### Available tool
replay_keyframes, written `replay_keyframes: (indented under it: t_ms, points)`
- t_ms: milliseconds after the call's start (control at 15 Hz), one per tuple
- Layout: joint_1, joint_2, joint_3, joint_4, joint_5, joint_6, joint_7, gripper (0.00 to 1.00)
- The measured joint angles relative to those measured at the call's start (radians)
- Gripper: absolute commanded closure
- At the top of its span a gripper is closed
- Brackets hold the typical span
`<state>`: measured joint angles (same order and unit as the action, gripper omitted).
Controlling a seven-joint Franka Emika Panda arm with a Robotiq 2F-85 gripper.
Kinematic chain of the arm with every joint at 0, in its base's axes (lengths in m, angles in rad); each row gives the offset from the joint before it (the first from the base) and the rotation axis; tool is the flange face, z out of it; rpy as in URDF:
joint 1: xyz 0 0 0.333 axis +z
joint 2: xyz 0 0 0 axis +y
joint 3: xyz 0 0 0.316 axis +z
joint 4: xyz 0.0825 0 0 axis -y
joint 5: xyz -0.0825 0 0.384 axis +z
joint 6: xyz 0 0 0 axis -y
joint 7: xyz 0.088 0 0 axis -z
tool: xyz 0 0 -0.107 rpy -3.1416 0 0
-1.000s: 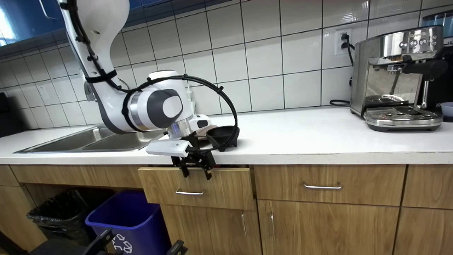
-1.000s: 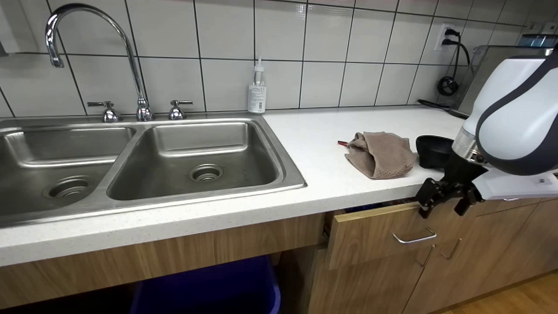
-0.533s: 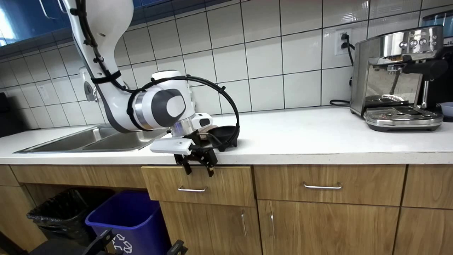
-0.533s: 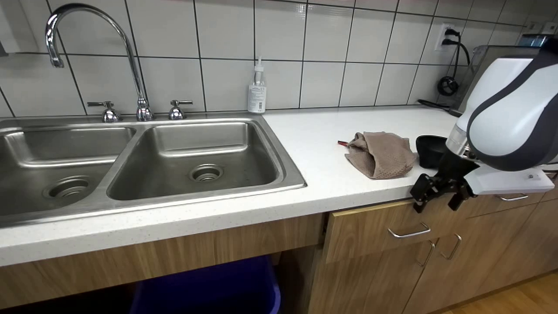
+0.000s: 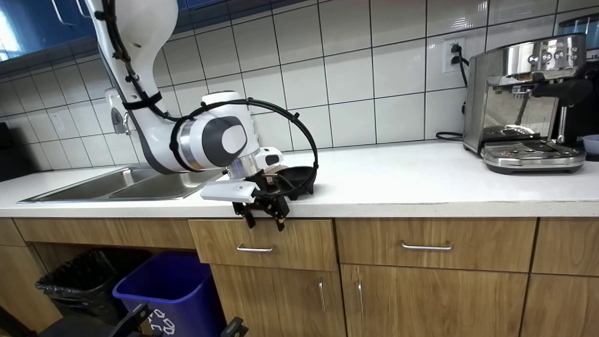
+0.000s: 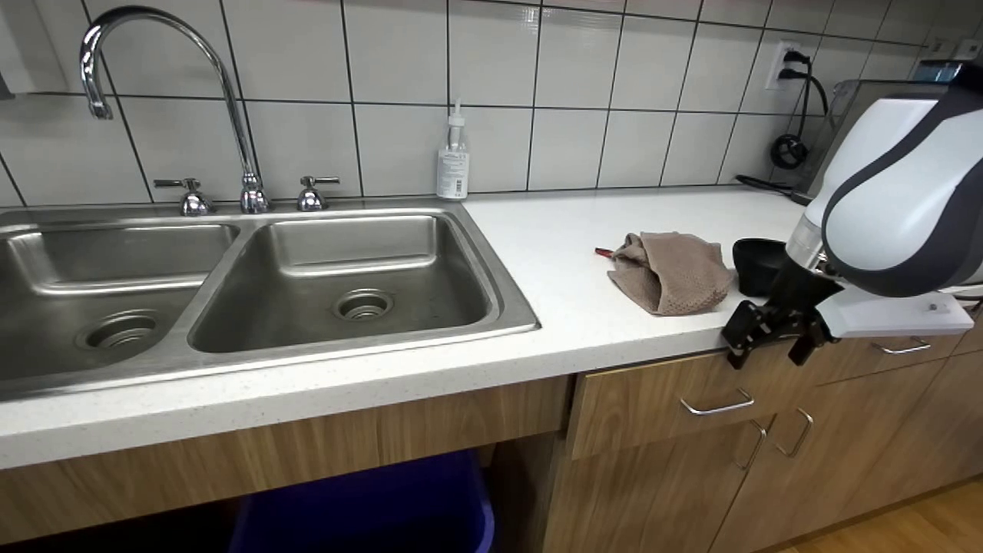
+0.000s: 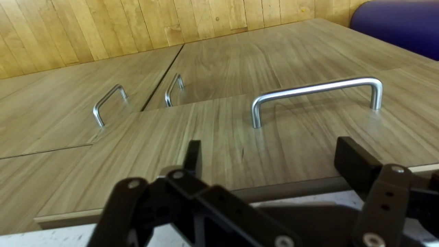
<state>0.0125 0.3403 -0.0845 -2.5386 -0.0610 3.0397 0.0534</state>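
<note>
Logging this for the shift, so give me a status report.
Gripper open, empty. Drawer nearly shut, fingers at its upper front, contact unclear. Black bowl close by on counter.

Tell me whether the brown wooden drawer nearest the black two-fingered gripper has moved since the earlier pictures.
Yes, inward: in an exterior view, the drawer has slid toward the flat white countertop, and the drawer's inside no longer shows.

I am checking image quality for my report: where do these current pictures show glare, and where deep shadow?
Glare whitens part of the blue cabinet in an exterior view and streaks the drawer handle in the wrist view; shadow darkens the space beside the blue bin in an exterior view.
</note>
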Motion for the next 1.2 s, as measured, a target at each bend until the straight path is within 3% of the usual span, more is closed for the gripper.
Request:
replay_keyframes:
  t_ms: [400,800,1200]
  points:
    - [-0.04,-0.073,0.03,-0.079,0.0,0.035,-0.007,0.0]
    - [-0.095,-0.185,0.114,-0.206,0.043,0.034,-0.086,0.0]
    - [-0.108,-0.299,0.148,-0.236,0.083,-0.055,-0.183,0.0]
